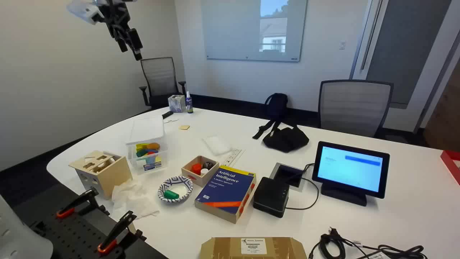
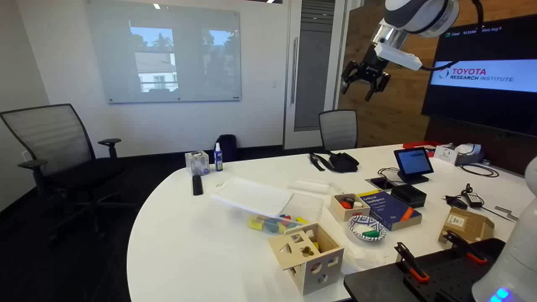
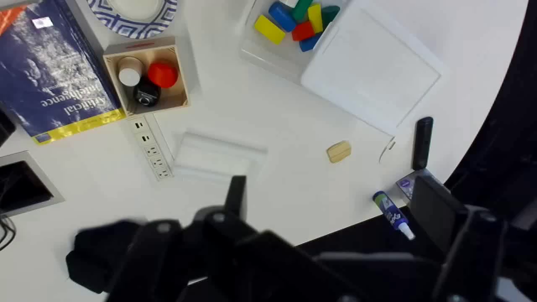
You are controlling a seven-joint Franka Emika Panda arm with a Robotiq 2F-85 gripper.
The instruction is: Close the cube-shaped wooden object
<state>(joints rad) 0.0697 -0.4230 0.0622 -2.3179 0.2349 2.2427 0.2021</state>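
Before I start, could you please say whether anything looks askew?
Yes: the shape-sorter cube has its wooden lid overhanging one side, leaving it partly open. The clear plastic container has a white lid askew, exposing coloured blocks.

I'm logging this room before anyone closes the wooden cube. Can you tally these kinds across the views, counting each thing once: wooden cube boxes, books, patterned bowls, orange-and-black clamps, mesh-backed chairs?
Wooden cube box: 1
Book: 1
Patterned bowl: 1
Orange-and-black clamps: 2
Mesh-backed chairs: 2
Total: 7
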